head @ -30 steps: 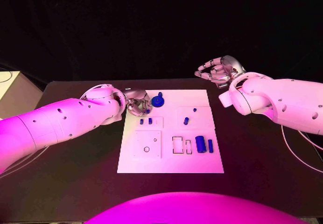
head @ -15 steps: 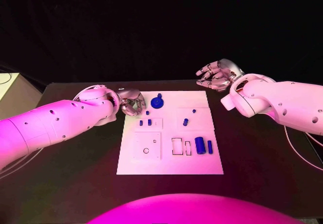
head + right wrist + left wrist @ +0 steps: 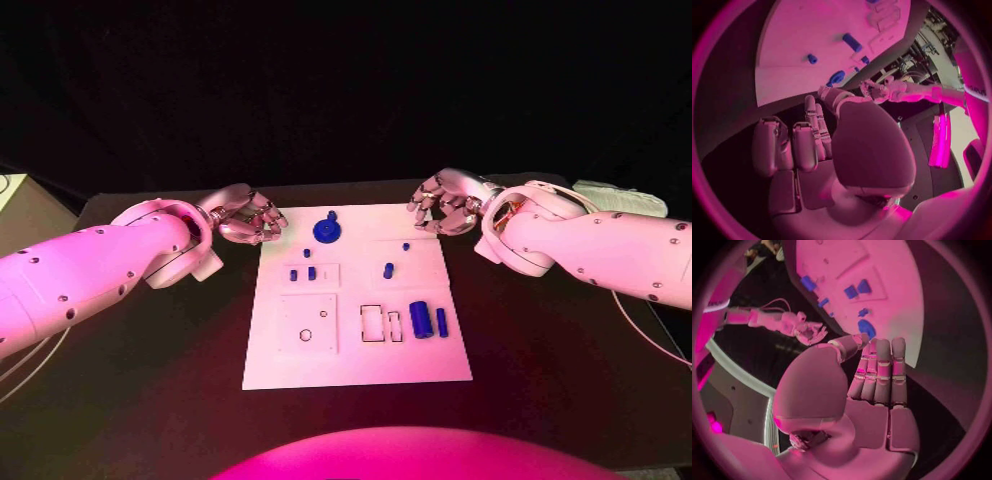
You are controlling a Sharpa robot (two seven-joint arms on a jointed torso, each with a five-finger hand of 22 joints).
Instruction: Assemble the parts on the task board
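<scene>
One white task board lies mid-table, carrying several small blue parts, among them one round part near its far edge. Left robot hand and right robot hand hover beside it, fingers curled, holding nothing.

no readable text, labels or numbers anywhere
</scene>
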